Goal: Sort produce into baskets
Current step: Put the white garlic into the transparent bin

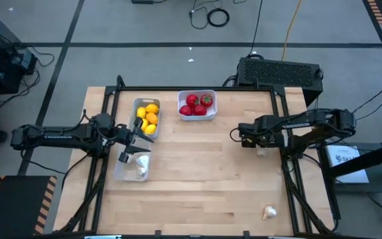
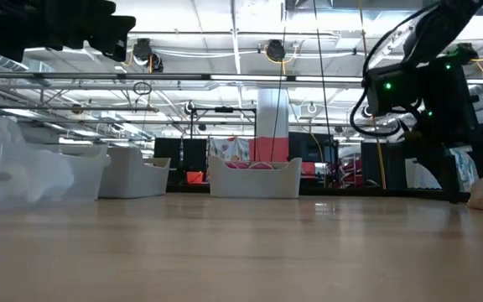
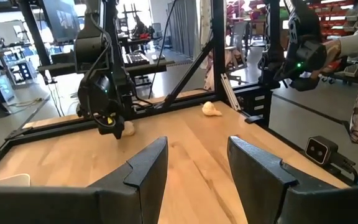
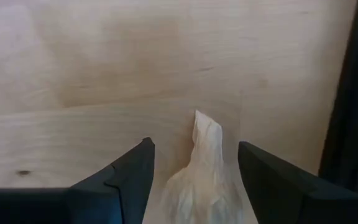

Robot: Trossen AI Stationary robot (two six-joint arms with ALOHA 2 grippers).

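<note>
Garlic fills the bottom of the right wrist view, a whitish garlic bulb (image 4: pixel 205 171) lying on the bare bench (image 4: pixel 92 74) between the two spread fingers of the right end effector (image 4: pixel 194 171), its papery tip pointing away from the wrist; nothing is pinched yet, and in the high view this end effector (image 1: pixel 260 149) hangs low over the bulb near the bench's right edge; my judgement is that the step in hand is the pick of this bulb, and to do it well the fingers should come down evenly on either side of the fat body, not the thin tip, then close gently; the clear basket (image 1: pixel 133 166), where garlic already lies, sits well apart on the left, beside the grey basket (image 1: pixel 146 117) of yellow fruit and the white basket (image 1: pixel 197 105) of red fruit; the left end effector (image 1: pixel 126 155) hovers above the clear basket, fingers slightly apart and empty; a second garlic bulb (image 1: pixel 269 212) waits near the bench's front right
</note>
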